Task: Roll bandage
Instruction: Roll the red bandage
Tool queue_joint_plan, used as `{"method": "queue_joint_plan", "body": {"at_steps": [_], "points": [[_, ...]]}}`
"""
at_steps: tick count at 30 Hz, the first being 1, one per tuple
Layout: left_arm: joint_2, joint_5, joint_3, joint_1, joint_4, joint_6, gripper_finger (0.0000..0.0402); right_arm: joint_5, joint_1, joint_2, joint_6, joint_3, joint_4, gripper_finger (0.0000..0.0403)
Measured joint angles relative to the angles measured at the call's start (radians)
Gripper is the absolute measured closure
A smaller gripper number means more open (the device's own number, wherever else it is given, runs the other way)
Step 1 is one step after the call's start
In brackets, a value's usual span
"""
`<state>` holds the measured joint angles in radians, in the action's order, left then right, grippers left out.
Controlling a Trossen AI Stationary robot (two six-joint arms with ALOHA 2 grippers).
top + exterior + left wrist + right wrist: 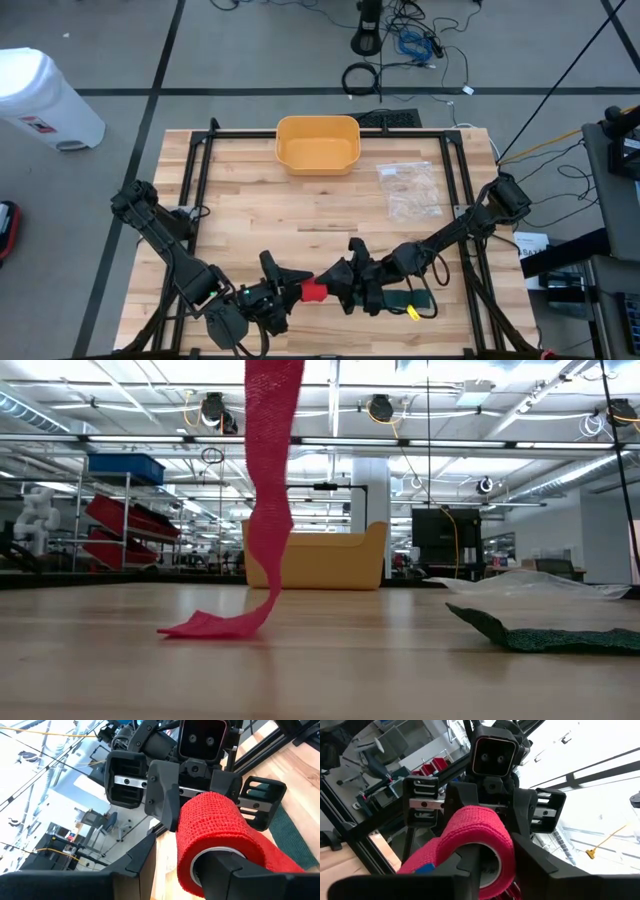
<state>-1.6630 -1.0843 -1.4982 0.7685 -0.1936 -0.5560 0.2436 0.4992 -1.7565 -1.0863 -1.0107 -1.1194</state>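
1. The red bandage roll (314,291) is up in the air near the front edge of the tabletop (300,200), between the two arms.
2. The left pincer (288,287) is part open, with one finger inside the roll from one side.
3. The right pincer (338,284) is closed on it from the other side.
4. A loose red strip (262,510) hangs down, and its end lies on the wood.
5. A green bandage (545,635) lies flat nearby.
6. A yellow bin (317,143) sits at the far edge.
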Motion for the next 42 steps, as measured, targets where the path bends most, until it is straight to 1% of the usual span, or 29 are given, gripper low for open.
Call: {"method": "queue_joint_plan", "body": {"at_steps": [5,10,14,27,37,42], "points": [[0.000,0.000,0.000,0.000,-0.001,0.000,0.0269,0.010,0.002,0.000,-0.006,0.000,0.000,0.0320],[0.000,-0.004,0.000,0.000,-0.002,0.000,0.0269,0.091,0.025,0.000,-0.083,0.000,-0.005,0.0309],[0.000,-0.002,0.000,0.000,0.000,0.000,0.0269,0.100,0.033,0.000,-0.087,0.000,-0.005,0.0302],[0.000,0.003,0.000,0.001,0.000,0.001,0.0269,0.103,0.044,0.000,-0.081,0.001,-0.007,0.0302],[0.000,0.005,-0.001,0.001,-0.002,0.003,0.0269,0.103,0.045,0.000,-0.080,0.001,-0.007,0.0346],[0.000,0.005,0.000,0.001,-0.003,0.021,0.0269,0.108,0.045,0.000,-0.069,0.001,-0.007,0.0345]]}}
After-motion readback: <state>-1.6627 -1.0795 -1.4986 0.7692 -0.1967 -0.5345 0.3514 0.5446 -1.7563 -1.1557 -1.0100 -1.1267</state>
